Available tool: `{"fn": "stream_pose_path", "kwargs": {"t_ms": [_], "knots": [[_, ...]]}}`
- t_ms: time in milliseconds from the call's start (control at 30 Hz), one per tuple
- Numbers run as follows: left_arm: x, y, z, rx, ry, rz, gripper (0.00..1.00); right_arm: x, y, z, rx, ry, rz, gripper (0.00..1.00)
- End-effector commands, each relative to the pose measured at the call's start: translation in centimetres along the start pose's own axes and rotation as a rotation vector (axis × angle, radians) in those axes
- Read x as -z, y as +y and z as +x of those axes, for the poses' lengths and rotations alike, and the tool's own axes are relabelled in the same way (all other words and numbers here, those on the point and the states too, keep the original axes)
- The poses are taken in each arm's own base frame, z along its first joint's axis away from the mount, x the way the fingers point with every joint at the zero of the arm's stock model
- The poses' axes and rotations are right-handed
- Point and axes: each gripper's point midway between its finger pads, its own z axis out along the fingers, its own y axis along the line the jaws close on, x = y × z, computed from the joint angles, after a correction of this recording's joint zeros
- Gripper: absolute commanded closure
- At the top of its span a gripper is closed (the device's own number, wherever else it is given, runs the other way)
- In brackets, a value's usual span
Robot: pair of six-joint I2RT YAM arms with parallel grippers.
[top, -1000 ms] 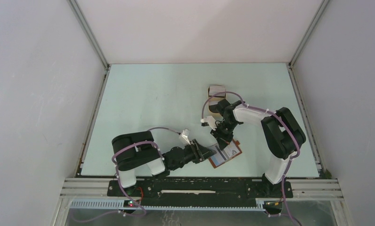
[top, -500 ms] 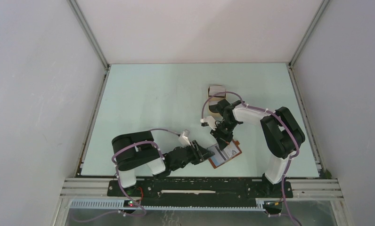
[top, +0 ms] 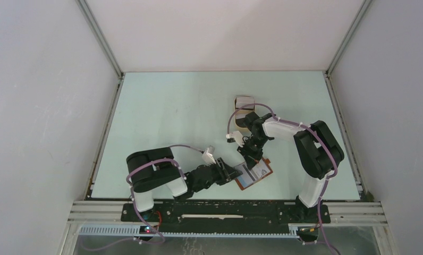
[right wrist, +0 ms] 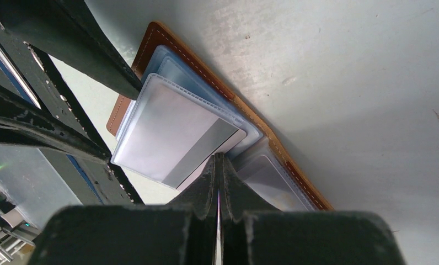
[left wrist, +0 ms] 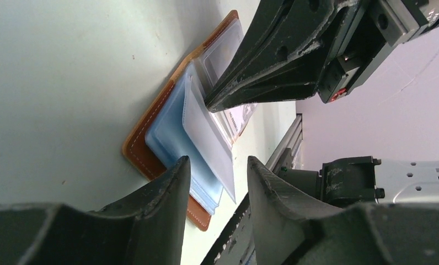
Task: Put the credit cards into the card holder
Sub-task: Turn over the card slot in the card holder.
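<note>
The reddish-brown card holder point(top: 243, 183) lies open near the table's front edge, its clear sleeves fanned out. It also shows in the left wrist view point(left wrist: 143, 144) and the right wrist view point(right wrist: 118, 113). A grey card with a dark stripe point(right wrist: 167, 135) sits in the top sleeve. A white printed card point(top: 260, 170) lies in another sleeve. My right gripper point(right wrist: 217, 157) is shut, its tips pressed against the sleeves at the grey card's end; it also shows in the top view point(top: 250, 158). My left gripper point(left wrist: 217, 163) is open and holds nothing, its jaws on either side of the sleeves' free edge point(top: 234, 172).
A small stack of pale cards point(top: 245, 101) lies farther back on the table. A tan object point(top: 245, 121) sits just in front of it, partly hidden by the right arm. The metal frame rail point(top: 225, 204) runs along the near edge, close in front of the card holder.
</note>
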Motion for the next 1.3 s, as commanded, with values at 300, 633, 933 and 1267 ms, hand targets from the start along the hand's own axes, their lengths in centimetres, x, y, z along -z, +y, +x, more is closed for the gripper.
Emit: {"fn": "stream_pose_path", "kwargs": {"t_ms": [300, 633, 933, 1267], "knots": [[-2.0, -1.1, -0.6, 0.024, -0.012, 0.026, 0.67, 0.5, 0.8, -0.9, 0.025, -0.022, -0.017, 0.97], [-2.0, -1.2, -0.9, 0.024, -0.012, 0.025, 0.70, 4.3, 2.1, -2.9, 0.079, -0.146, 0.039, 0.82], [-2.8, -3.6, -0.8, -0.025, 0.021, 0.062, 0.67, 7.9, 0.7, -2.7, 0.016, -0.272, 0.057, 0.82], [-5.3, -5.4, -0.2, -0.093, 0.078, 0.039, 0.55, 10.5, -0.1, -2.1, -0.017, -0.362, 0.072, 0.82]]}}
